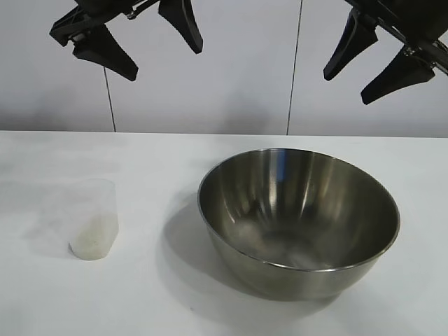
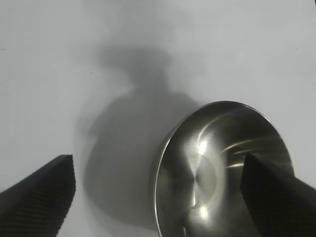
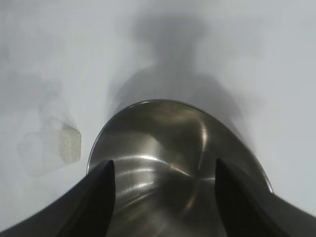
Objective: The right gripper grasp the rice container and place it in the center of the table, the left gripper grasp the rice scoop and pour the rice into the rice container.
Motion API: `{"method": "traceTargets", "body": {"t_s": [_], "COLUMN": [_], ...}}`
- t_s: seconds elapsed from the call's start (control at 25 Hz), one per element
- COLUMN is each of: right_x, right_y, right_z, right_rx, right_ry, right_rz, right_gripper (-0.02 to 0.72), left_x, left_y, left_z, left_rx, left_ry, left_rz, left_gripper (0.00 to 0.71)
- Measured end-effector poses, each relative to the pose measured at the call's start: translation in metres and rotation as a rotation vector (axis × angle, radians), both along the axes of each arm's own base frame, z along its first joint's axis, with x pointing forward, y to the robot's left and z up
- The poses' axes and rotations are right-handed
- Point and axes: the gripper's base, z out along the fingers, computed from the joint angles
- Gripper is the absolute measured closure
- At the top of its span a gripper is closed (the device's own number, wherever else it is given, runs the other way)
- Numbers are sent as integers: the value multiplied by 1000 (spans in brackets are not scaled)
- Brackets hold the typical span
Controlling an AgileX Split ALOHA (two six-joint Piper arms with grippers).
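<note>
Two grippers, both high above the table [image 1: 140, 301], neither touching anything. Landmark: the rice container [image 1: 299, 218], a shiny steel bowl sitting upright, looks empty.

Left gripper [image 1: 143, 40] hangs up and to the left of the bowl, fingers spread wide, nothing between them. Right gripper [image 1: 371, 59] hangs above the bowl's right rim, fingers parted, nothing between them either. In the right wrist view the right gripper [image 3: 163, 197] frames the bowl [image 3: 173, 163] directly.

Rice scoop [image 1: 94, 219] stands upright, well apart from the bowl on its left, with rice [image 1: 92, 241] in its bottom part.

Risks, as judgement:
- bowl rim is thin and slick, wall curved; a shallow pinch by the right gripper could slip and let the bowl tip or skid
- dragging the bowl leftward too far could knock the scoop over and spill the grains
- scoop is light, tapered, translucent; a hard or off-centre squeeze by the left gripper could pop it out or topple it
- pouring from too high or off the bowl's centre could scatter rice on the table
- both arms converging over the bowl could clash
</note>
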Motion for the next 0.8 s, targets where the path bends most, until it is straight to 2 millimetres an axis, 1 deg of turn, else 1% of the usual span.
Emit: {"method": "traceTargets", "body": {"t_s": [0.32,0.44,0.64,0.8], "right_x": [2,-1,-12,-15], "right_y": [-1,-6,-15,-18], "right_z": [0,-3,-11,-12], "right_rx": [-15,-92,-235,-266], "right_ry": [-23,-7,108,132], "right_rz": [-7,27,116,132], "right_gripper": [295,295,295,295], "left_x": [0,0,0,0], "left_y": [0,0,0,0], "left_z": [0,0,0,0], "left_rx": [0,0,0,0], "left_ry": [0,0,0,0], "left_rz": [0,0,0,0], "left_gripper": [53,53,53,53]}}
